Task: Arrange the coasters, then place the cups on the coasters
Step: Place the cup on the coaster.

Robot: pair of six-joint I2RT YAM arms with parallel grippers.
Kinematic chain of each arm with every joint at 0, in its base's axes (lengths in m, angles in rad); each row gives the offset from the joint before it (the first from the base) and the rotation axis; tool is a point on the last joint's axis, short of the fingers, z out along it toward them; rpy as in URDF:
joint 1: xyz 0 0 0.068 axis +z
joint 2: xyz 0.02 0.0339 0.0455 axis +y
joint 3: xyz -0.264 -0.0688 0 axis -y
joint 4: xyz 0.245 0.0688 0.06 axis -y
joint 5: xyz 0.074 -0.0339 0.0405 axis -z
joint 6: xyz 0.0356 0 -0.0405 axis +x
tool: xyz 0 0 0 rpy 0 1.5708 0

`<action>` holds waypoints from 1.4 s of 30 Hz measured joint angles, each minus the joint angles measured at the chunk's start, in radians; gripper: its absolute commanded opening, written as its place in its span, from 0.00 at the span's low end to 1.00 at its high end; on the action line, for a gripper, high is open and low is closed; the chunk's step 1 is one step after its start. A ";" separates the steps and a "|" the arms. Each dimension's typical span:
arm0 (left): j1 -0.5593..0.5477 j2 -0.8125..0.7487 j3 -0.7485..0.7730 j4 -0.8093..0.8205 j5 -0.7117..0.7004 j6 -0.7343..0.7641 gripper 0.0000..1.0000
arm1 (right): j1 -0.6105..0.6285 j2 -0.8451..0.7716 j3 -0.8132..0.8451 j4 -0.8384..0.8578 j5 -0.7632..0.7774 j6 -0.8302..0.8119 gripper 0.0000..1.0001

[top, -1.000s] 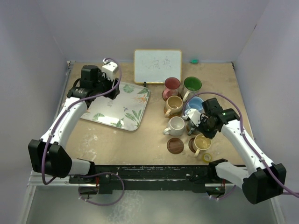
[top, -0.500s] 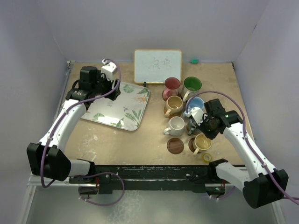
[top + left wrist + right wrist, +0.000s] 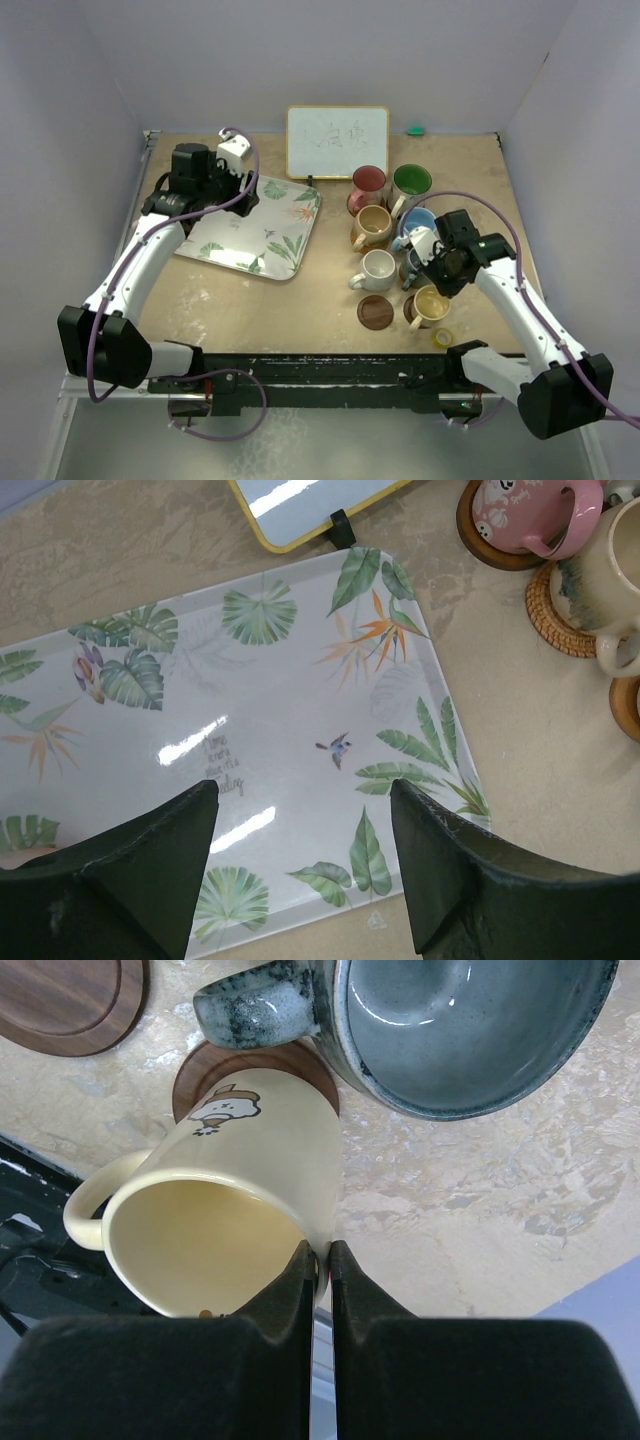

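My right gripper (image 3: 322, 1253) is shut on the rim of the yellow cup (image 3: 230, 1210), one finger inside and one outside. That cup (image 3: 432, 305) stands on a dark brown coaster (image 3: 200, 1072) at the front right. Just behind it is the grey cup (image 3: 470, 1020). A bare dark brown coaster (image 3: 376, 312) lies to its left. White (image 3: 378, 270), tan (image 3: 372, 226), blue (image 3: 420, 220), red (image 3: 368, 183) and green (image 3: 410, 182) cups cluster behind. My left gripper (image 3: 302, 790) hangs open over the leaf-patterned tray (image 3: 260, 710), holding nothing.
A small whiteboard (image 3: 337, 141) stands at the back centre. A yellow tape roll (image 3: 441, 338) lies by the front edge near the yellow cup. The left wrist view shows the pink-red cup (image 3: 530, 510) and the tan cup (image 3: 610, 580) on coasters, with a woven coaster (image 3: 556, 610) under the tan one.
My left gripper's jaws have spread a little wider above the tray. The right gripper has shifted slightly while staying shut on the yellow cup's rim.
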State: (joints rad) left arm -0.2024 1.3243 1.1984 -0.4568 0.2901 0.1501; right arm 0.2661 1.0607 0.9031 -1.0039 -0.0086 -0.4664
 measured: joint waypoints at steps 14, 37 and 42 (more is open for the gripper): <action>0.000 0.000 -0.001 0.000 0.011 0.000 0.68 | -0.006 0.040 0.019 0.013 -0.009 0.014 0.00; 0.000 0.000 -0.001 0.000 0.012 0.000 0.68 | -0.006 0.071 0.030 -0.003 -0.039 -0.010 0.00; 0.000 0.000 -0.001 0.000 0.012 0.000 0.68 | -0.006 0.072 0.030 0.000 -0.039 -0.010 0.00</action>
State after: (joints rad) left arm -0.2024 1.3243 1.1976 -0.4568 0.3023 0.1505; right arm 0.2604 1.1328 0.9329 -1.0035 -0.0479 -0.4763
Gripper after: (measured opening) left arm 0.677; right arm 0.077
